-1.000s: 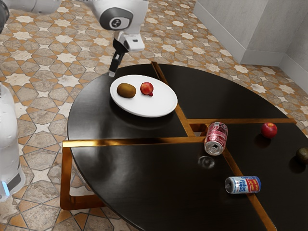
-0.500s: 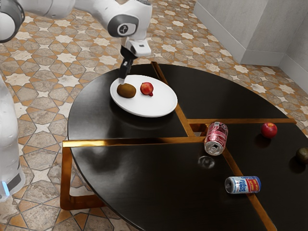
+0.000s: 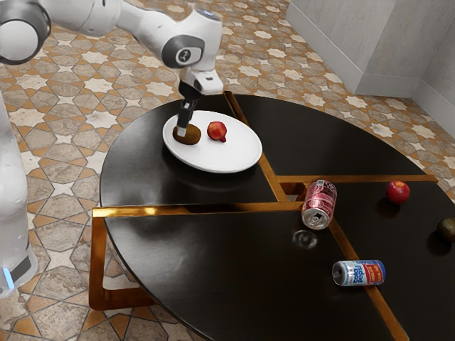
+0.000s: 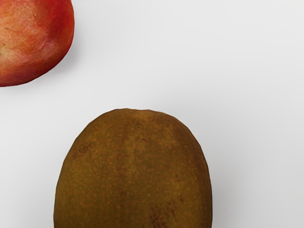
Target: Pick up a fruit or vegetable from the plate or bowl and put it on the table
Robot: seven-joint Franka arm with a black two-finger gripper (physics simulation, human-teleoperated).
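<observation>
Down at the plate point(image 3: 226, 158), here's the tool point(image 3: 182, 131), brown fruit point(image 3: 193, 135) right beneath it; wide, narrow or gripping, I can't tell!

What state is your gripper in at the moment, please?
Gripper: at the brown fruit on the white plate; whether it is open or closed on the fruit cannot be told.
</observation>
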